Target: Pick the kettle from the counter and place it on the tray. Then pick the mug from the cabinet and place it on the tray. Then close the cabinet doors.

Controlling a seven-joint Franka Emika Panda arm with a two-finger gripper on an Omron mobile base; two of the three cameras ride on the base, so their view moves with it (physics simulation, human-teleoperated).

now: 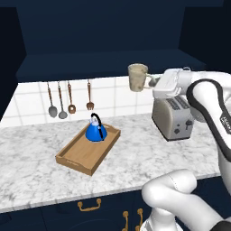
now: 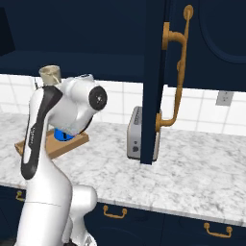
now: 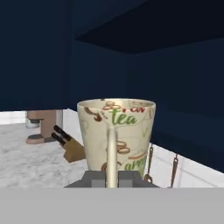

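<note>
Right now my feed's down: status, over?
Gripper shut on mug handle, mug airborne. Kettle already on tray. Toaster below arm.

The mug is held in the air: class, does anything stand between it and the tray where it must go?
Nothing visible blocks the way. The gripper holds the mug by its handle, above the counter. The tray lies lower to the left; the kettle fills its far end, the near part is bare.
</note>
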